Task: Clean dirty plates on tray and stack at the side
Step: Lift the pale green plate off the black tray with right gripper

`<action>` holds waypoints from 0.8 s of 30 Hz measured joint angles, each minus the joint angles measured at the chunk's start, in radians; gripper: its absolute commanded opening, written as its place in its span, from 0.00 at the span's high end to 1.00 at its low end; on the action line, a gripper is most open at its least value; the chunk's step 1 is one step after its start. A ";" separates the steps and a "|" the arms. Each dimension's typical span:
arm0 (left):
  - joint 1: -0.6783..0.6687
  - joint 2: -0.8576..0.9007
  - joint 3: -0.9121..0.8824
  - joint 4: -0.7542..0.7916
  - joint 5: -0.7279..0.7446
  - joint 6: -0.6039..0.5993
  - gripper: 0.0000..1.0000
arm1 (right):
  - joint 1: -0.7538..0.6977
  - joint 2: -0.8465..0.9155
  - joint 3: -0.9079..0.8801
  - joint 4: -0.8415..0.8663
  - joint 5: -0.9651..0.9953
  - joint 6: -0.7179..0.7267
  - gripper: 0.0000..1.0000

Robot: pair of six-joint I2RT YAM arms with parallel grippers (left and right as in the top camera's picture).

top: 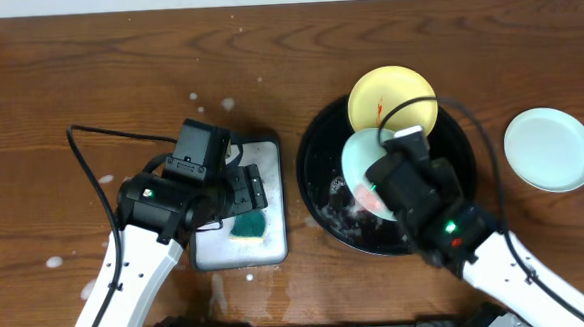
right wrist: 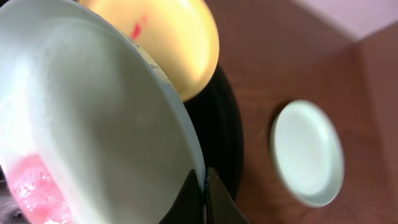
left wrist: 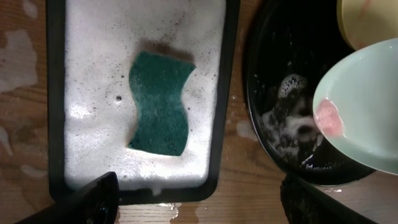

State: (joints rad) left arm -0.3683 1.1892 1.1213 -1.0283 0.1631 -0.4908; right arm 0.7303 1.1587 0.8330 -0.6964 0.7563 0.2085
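My right gripper (right wrist: 205,186) is shut on the rim of a pale mint-blue plate (top: 364,160), holding it tilted above the black tray (top: 318,182). A pink, foamy smear (right wrist: 34,186) lies low on that plate's face. A yellow plate (top: 391,98) with a red smear rests on the tray's far rim. Another mint-blue plate (top: 550,150) lies flat on the table to the right of the tray. My left gripper (left wrist: 199,199) hangs open over the white tray (top: 266,247), with nothing between its fingers.
A green sponge (left wrist: 159,104) lies in white foam inside the white rectangular tray (left wrist: 227,93), left of the black tray (left wrist: 273,56). Suds sit on the black tray's floor. Foam spots and wet patches mark the wooden table (top: 57,262) at the left.
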 measured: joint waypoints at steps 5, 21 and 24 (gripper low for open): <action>0.000 0.000 0.000 0.000 0.000 0.000 0.16 | 0.133 -0.003 0.000 -0.001 0.186 -0.020 0.99; 0.000 0.000 0.000 0.000 0.000 0.000 0.16 | 0.362 -0.003 0.000 0.006 0.525 -0.115 0.99; 0.000 0.000 0.000 0.000 0.000 0.000 0.16 | 0.378 -0.003 0.000 0.006 0.543 -0.124 0.99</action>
State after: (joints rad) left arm -0.3683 1.1892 1.1213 -1.0283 0.1631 -0.4908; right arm 1.1084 1.1553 0.8330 -0.6903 1.2995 0.0849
